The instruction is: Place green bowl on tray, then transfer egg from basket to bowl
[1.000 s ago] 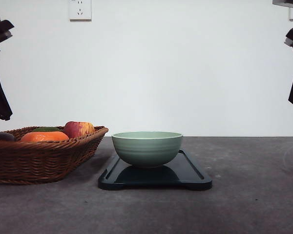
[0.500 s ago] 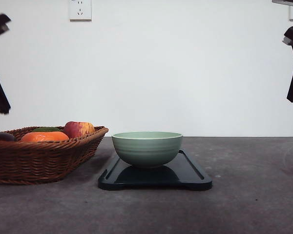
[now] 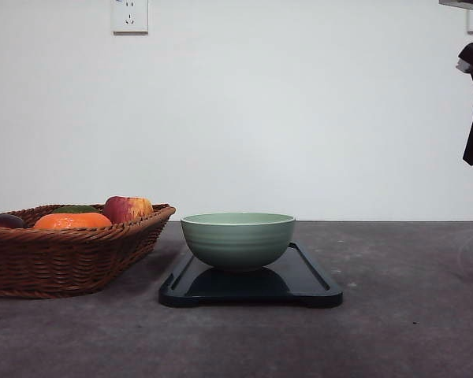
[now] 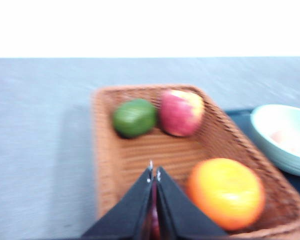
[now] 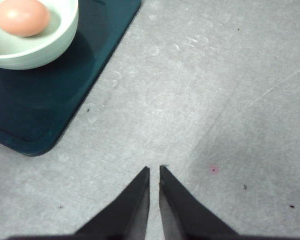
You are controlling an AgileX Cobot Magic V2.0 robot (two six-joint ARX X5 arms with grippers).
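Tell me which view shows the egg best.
The right wrist view: the egg lies sharp and unobstructed inside the green bowl. The left wrist view gives a blurred pinkish patch; in the front view the bowl's wall hides it.

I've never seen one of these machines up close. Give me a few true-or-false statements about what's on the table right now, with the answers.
1. The green bowl stands on the tray. True.
2. The bowl is empty. False: the right wrist view shows an egg lying inside it.
3. The basket holds several fruits, among them an orange one and a red apple. True.
4. The left pincer grips the orange fruit. False: its fingers are closed together with nothing between them, beside that fruit.
5. The right pincer hovers over the basket. False: it hangs over bare table, off to the side of the tray.
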